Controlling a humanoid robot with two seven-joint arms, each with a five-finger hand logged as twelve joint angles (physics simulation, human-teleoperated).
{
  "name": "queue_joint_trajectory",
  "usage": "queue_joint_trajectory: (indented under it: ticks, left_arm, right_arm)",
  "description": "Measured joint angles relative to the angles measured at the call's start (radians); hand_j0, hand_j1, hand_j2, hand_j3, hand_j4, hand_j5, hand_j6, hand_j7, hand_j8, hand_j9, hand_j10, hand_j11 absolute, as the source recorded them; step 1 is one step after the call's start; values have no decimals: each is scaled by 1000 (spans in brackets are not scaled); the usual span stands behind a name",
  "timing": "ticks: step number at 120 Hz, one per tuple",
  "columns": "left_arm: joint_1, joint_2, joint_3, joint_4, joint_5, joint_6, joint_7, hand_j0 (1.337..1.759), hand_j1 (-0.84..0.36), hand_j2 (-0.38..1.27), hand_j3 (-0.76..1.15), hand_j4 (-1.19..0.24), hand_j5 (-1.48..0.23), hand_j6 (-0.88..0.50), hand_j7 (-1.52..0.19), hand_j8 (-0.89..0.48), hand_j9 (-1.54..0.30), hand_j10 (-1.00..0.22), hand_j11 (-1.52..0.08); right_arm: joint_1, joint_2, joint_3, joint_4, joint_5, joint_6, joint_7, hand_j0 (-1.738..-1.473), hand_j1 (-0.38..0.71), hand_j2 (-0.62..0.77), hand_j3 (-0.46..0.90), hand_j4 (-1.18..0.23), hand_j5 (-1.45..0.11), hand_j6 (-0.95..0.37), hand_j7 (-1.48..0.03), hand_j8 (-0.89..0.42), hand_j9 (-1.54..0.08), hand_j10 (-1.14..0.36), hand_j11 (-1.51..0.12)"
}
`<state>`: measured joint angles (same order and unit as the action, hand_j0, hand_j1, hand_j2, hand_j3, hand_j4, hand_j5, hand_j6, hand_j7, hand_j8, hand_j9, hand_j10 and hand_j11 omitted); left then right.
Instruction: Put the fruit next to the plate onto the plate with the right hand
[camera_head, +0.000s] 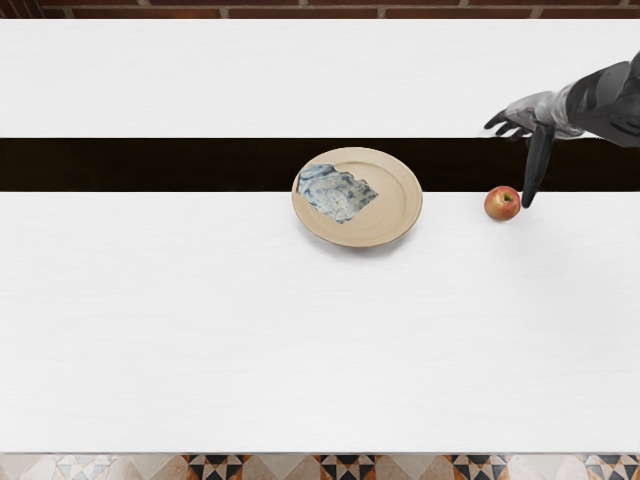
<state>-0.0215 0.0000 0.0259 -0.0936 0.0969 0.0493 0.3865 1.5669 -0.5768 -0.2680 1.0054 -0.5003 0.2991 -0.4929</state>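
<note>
A small red-yellow apple (502, 203) lies on the white table to the right of a tan plate (390, 195) that carries a blue-grey patterned patch. My right hand (527, 135) comes in from the right edge and hovers just above and right of the apple. Its fingers are spread and hold nothing. One long dark finger (534, 170) points down, its tip close beside the apple's right side. Whether it touches the fruit I cannot tell. The left arm does not show.
A dark gap (150, 165) runs across between the near white tabletop (300, 330) and a far white surface (250, 75). The plate straddles that gap's edge. Patterned floor tiles show along the bottom edge.
</note>
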Motion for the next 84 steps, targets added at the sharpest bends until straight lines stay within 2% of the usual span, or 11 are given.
queue_joint_trajectory:
  ticks: [23,53,84]
  left_arm:
    - [0,0,0,0,0,0,0,1658,56,50,0,-246,-318,-246,-318,-246,-318,-246,-318]
    - [0,0,0,0,0,0,0,1658,56,50,0,-246,-318,-246,-318,-246,-318,-246,-318]
    - [0,0,0,0,0,0,0,1658,56,50,0,-246,-318,-246,-318,-246,-318,-246,-318]
  right_arm:
    - [-14,18,-28,56,1,-105,-29,-1658,-246,-17,0,-89,-113,-90,-112,-89,-112,-88,-112]
    - [-49,42,-35,83,3,-140,-34,-1658,-206,-23,0,-122,-156,-124,-155,-123,-156,-122,-156]
    - [-62,39,-72,93,6,-180,-38,-1658,-117,-38,0,-197,-253,-198,-253,-197,-253,-196,-253]
